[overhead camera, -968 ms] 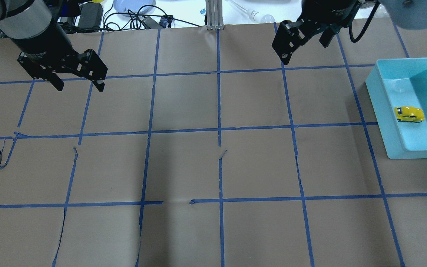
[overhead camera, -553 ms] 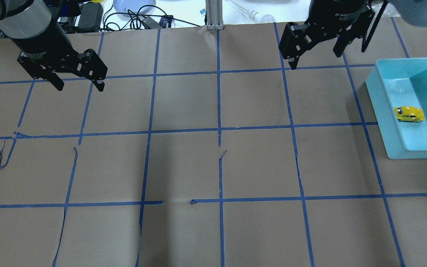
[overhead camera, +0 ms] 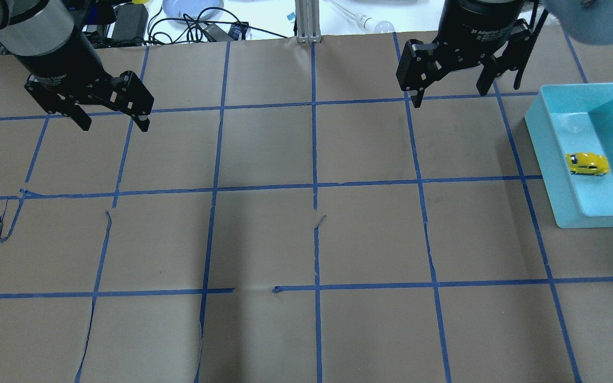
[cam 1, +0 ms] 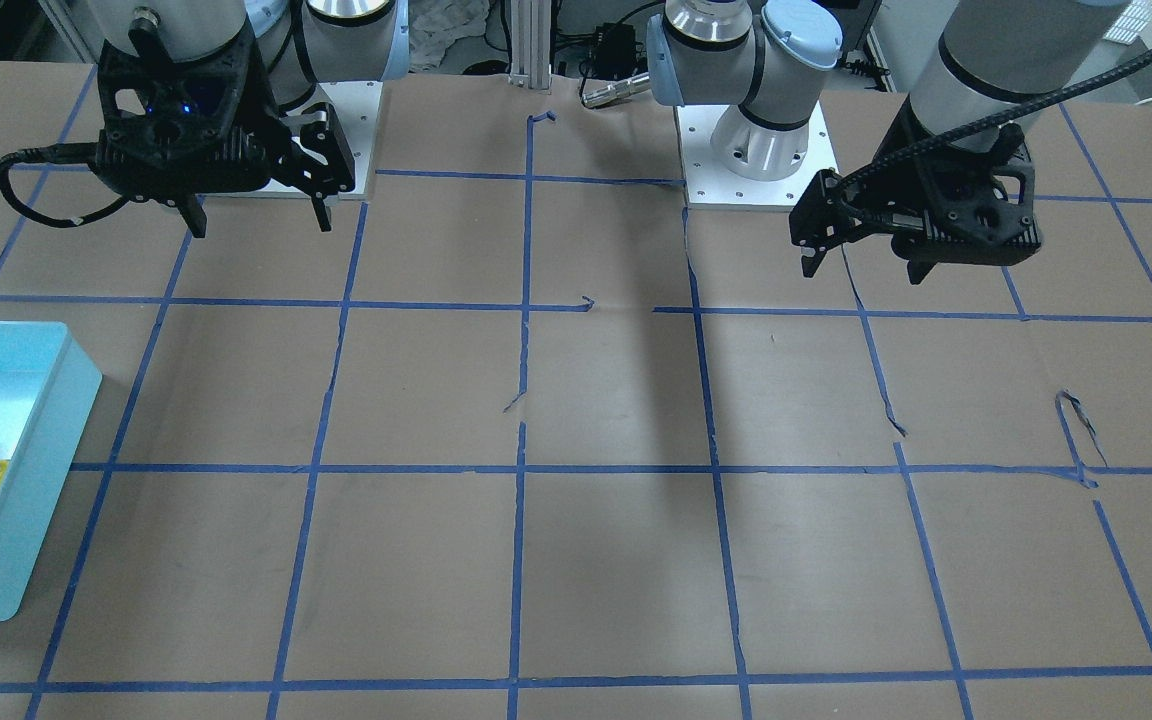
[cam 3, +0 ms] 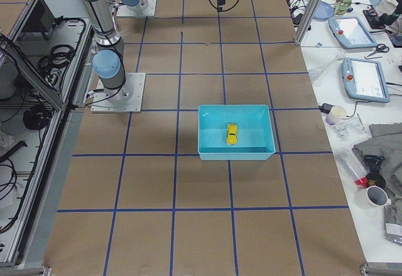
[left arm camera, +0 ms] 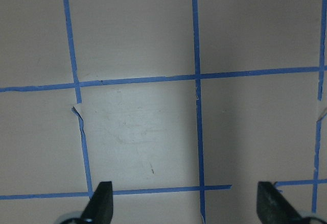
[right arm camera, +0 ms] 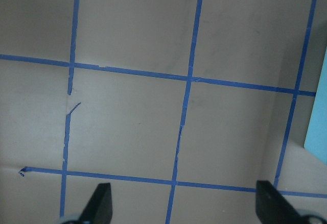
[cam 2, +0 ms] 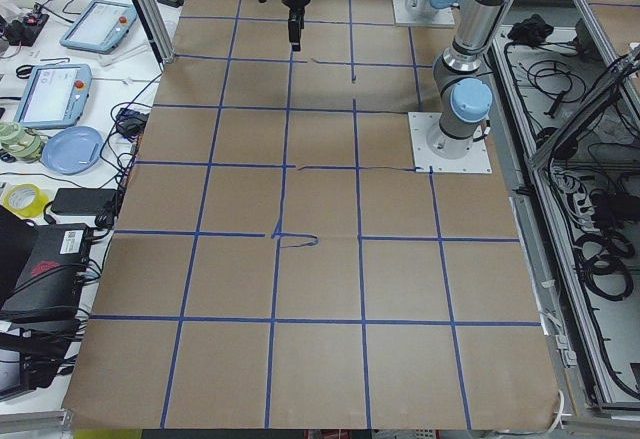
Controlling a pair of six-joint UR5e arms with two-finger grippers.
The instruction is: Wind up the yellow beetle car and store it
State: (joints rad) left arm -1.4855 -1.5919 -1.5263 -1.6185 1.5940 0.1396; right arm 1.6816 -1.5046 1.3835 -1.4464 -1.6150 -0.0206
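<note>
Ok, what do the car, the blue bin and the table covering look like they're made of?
Yellow beetle car: glossy painted shell, die-cast metal or hard plastic; too small to tell which. Bin: smooth light-blue moulded plastic, judging by its even colour and sheen. Table covering: matte brown paper, torn in spots, gridded with blue tape.

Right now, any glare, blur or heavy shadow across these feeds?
Overhead exterior: sharp, with soft shadow bands on the brown paper; the yellow beetle car is crisp. Exterior front-facing: pale sheen on the floor of the teal bin. Left wrist-mounted: soft shadow bands. Right wrist-mounted: dimmer and slightly soft.
</note>
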